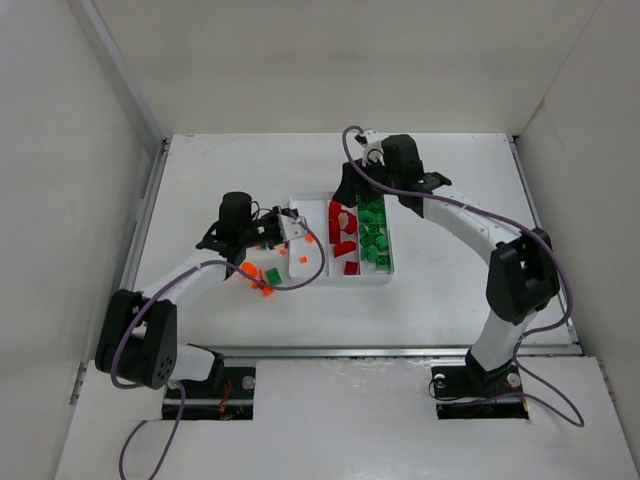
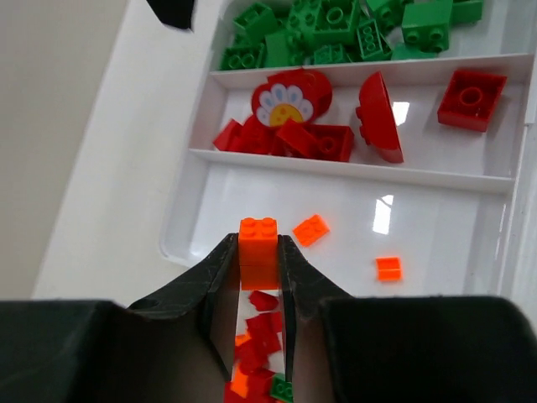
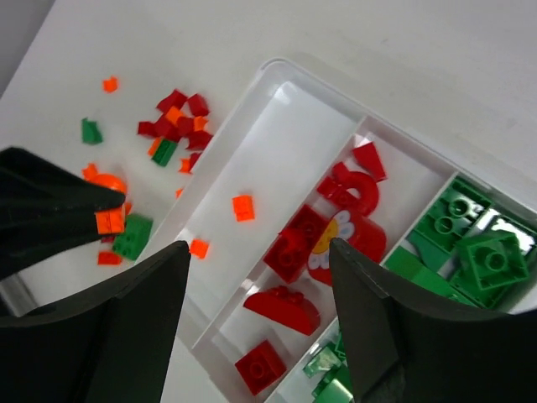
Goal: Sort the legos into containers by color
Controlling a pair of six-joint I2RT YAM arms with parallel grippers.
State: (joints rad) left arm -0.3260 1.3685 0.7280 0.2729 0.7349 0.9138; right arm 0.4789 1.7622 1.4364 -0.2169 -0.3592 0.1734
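My left gripper [image 1: 291,229] [image 2: 258,254] is shut on a bright orange lego [image 2: 258,245], held over the end of the white tray [image 1: 345,282] [image 2: 178,239]. The tray's orange compartment [image 2: 352,214] holds two small orange pieces [image 2: 311,229]. The middle one holds dark red legos [image 2: 319,138] [image 1: 343,235], and the far one is full of green legos [image 2: 336,29] [image 1: 375,240]. Above the tray's far end, my right gripper [image 1: 350,186] [image 3: 258,252] hangs open and empty. Loose legos [image 1: 262,277] [image 3: 172,126] lie on the table left of the tray.
The white table [image 1: 450,290] is walled at the back and both sides. In the right wrist view, the left gripper with its orange brick [image 3: 109,221] shows at the left edge, over the loose pile.
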